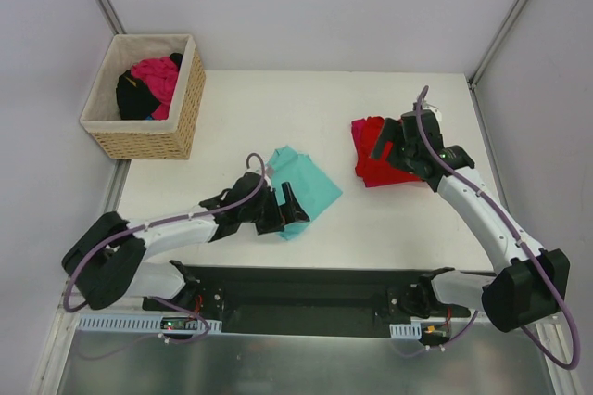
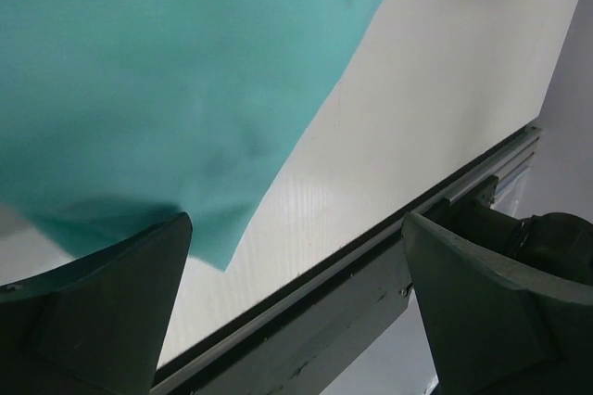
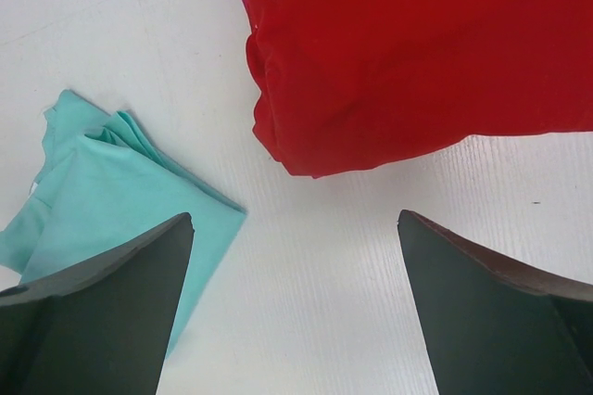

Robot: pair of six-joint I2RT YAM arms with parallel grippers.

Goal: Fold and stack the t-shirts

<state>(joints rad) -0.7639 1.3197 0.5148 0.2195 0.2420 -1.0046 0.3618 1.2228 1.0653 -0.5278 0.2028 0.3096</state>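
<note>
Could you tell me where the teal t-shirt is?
In the top view, the teal t-shirt lies on the table beside the left claw, left of the red t-shirt.

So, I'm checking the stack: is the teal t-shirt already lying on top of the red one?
No, the teal t-shirt lies apart from the red t-shirt, with bare table between them.

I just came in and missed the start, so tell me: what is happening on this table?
Two robot arms are working on t-shirts. The left gripper is open at the near corner of a folded teal t-shirt. The right gripper is open beside a folded red t-shirt. Neither holds anything. The shirts lie apart, not yet stacked. More clothes wait in the wicker basket.
</note>
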